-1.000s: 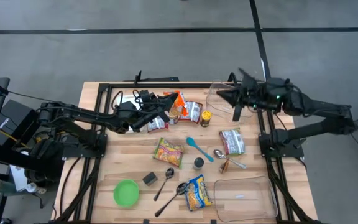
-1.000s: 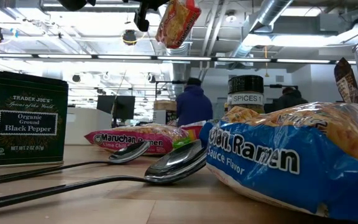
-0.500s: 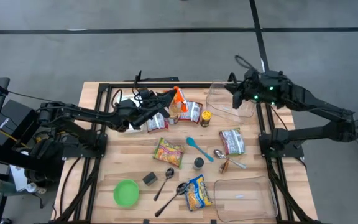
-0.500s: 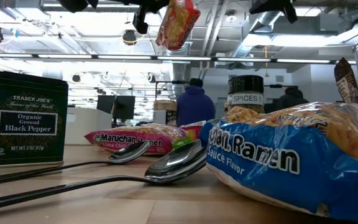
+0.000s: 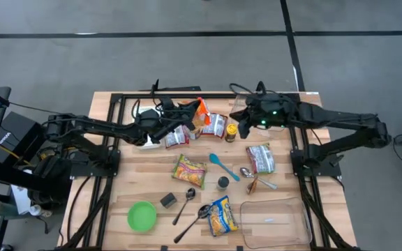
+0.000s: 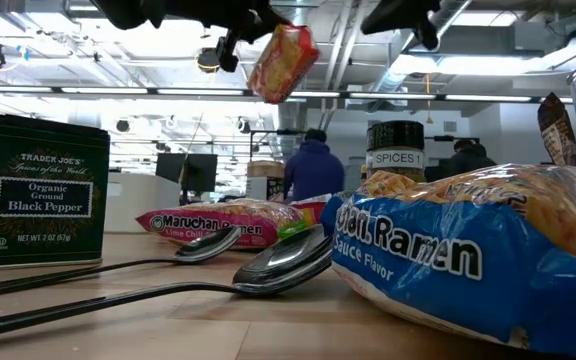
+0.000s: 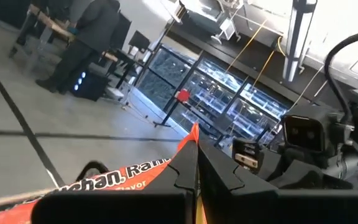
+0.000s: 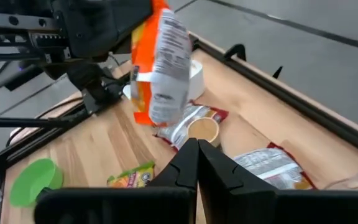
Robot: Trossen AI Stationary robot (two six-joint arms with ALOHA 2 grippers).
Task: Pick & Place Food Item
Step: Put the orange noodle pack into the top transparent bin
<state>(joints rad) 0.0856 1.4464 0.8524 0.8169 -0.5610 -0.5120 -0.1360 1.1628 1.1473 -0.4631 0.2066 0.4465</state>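
High view: an orange ramen packet [image 5: 199, 110] is held clamped in the left gripper [image 5: 187, 115], lifted off the table [image 5: 145, 181] near its far edge. Pick is judged done; placing is left, target not evident. The right gripper [image 5: 244, 120] is closed on nothing, hovering just beside the packet, near a small yellow-lidded jar [image 5: 231, 130]. More packets [image 5: 215, 125] lie beneath. A clear tub [image 5: 274, 222], green bowl [image 5: 142, 216], spoons [image 5: 187, 202] and blue spoon [image 5: 222, 164] are scattered nearer. The right arm is judged to crowd any path across.
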